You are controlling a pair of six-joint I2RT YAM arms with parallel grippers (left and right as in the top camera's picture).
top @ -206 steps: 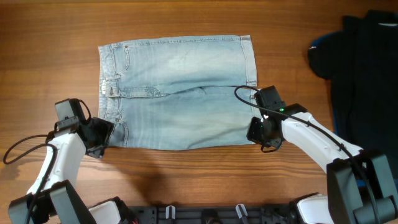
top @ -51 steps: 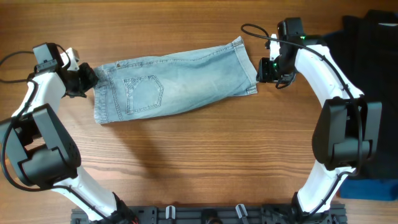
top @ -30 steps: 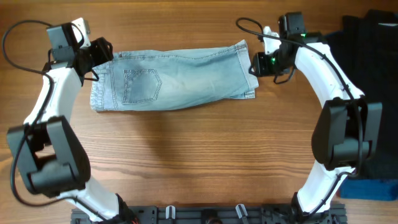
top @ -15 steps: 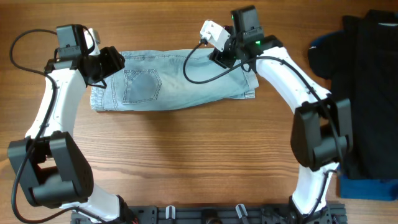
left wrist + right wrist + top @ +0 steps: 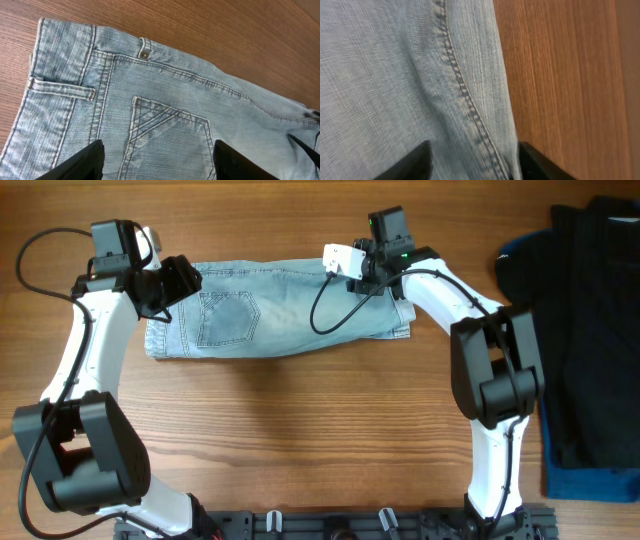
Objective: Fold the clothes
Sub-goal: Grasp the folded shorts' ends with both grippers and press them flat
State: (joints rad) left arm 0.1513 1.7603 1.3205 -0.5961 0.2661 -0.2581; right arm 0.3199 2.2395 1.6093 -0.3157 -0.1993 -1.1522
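The shorts [image 5: 290,310] lie flat on the bench [image 5: 320,430], doubled lengthwise into a long band with a back pocket [image 5: 170,140] facing up. This looks like one fold made, with the crosswise fold not yet done.

The left fingers [image 5: 85,162] hang spread wide over the waist end. The pocket sits between them and the waistband [image 5: 60,85] lies off beyond the left-hand one. They hold nothing, and the tips are well clear of the denim.

The right fingers [image 5: 405,165] are also wide apart and empty, above the leg end. A stitched seam [image 5: 462,95] runs up between them. The cloth's edge lies just inside the right-hand finger, which is over bare wood.

Each arm is at its own end of the band, probably so that one end can be pinched and carried over the other (the leg end seems the likelier, being thinner).

The dark clothes [image 5: 590,300] lie well apart, beyond the right fingers, and have no part in this.
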